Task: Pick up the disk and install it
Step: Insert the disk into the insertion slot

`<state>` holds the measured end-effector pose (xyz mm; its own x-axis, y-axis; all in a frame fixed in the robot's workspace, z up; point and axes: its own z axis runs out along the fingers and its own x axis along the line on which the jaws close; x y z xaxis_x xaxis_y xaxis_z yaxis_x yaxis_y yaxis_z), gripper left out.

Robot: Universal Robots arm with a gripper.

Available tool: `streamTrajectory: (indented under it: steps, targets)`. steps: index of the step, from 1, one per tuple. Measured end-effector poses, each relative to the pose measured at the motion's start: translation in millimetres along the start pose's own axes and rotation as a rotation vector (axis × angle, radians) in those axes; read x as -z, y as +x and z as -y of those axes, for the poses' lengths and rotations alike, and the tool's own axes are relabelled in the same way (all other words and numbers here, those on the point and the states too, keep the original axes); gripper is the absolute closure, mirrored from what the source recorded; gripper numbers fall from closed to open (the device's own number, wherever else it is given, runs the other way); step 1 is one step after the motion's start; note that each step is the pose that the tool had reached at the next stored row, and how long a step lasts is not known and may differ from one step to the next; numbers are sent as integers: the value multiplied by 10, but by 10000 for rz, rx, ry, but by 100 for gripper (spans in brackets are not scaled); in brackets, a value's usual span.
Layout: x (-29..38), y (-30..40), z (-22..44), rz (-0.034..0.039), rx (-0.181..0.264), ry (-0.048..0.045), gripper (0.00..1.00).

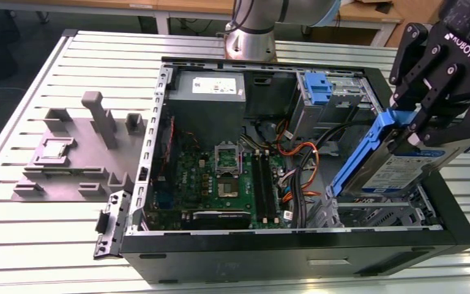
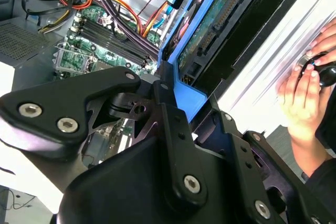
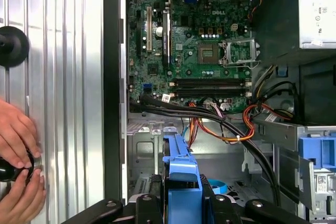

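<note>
Item: flat silver hard drive with blue-and-white label and blue plastic side rails [image 1: 400,166], held tilted just above the metal drive bay [image 1: 374,211] at the exterior view's right end of the case.

Black gripper [image 1: 435,125]: fingers clamped on the drive.

Step, as I judge it: pickup done, install in hand, not yet seated. The rails need squaring to the bay.

Container: open black computer case [image 1: 300,239] on the slatted metal counter [image 1: 55,55]. It holds a green motherboard [image 1: 218,177], a grey power-supply box [image 1: 206,89], a bare blue plastic bracket [image 1: 320,86] and orange-and-black cables [image 1: 300,165].
</note>
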<state>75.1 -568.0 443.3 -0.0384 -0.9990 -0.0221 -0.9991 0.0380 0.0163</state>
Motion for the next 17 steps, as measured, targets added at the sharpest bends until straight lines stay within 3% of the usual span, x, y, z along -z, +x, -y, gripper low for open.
streamTrajectory:
  steps: [17]
  targets:
    - [-55, 8, 1, -1, -9, 0, 64]
